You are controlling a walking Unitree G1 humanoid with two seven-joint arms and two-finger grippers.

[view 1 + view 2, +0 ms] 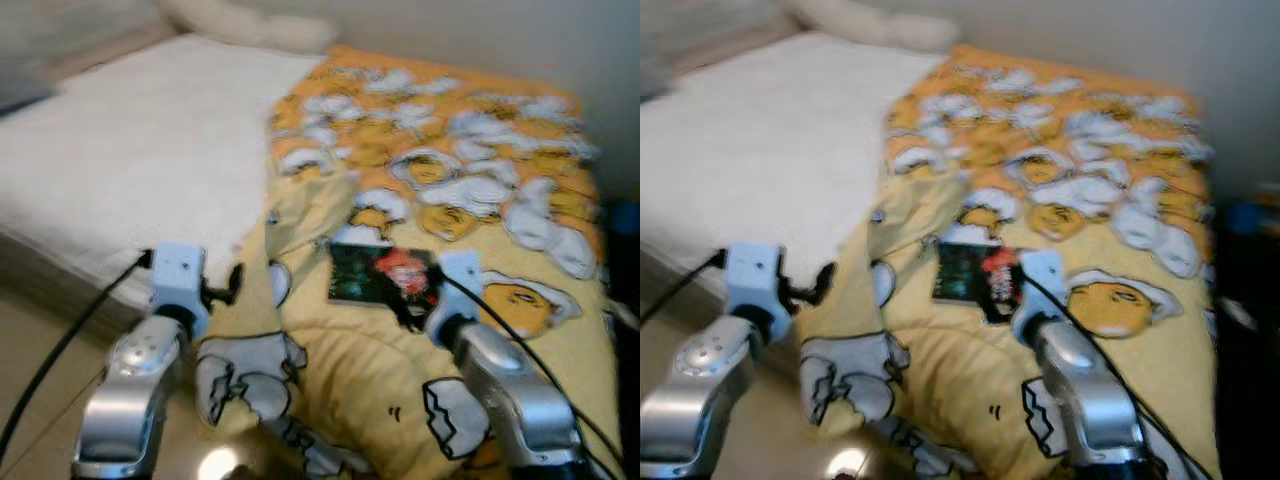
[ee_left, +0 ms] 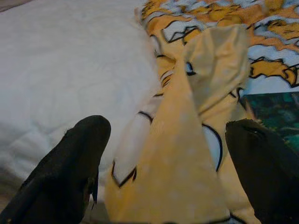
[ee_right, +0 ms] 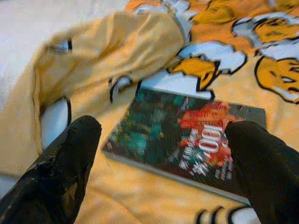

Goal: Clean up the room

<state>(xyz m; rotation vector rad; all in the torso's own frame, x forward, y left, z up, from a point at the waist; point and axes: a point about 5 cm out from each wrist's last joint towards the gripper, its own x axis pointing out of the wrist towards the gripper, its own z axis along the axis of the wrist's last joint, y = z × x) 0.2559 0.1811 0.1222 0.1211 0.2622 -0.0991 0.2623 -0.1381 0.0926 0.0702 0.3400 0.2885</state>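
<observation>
A dark book (image 1: pixel 382 276) with a green and red cover lies flat on the yellow cartoon-print blanket (image 1: pixel 440 180) on the bed. My right gripper (image 3: pixel 163 158) is open just in front of the book (image 3: pixel 187 140), its fingers (image 3: pixel 70 163) spread to either side. My left gripper (image 2: pixel 163 158) is open at the blanket's folded edge (image 2: pixel 196 116), where yellow cloth lies beyond its fingers (image 2: pixel 70 163). In the left eye view the left gripper (image 1: pixel 228 283) sits beside the blanket's hanging corner.
The bare white mattress (image 1: pixel 130 140) takes up the bed's left half, with a pillow (image 1: pixel 250 25) at the head. The blanket's corner (image 1: pixel 260 390) hangs over the bed's near edge toward the tan floor (image 1: pixel 30 350). A wall runs behind the bed.
</observation>
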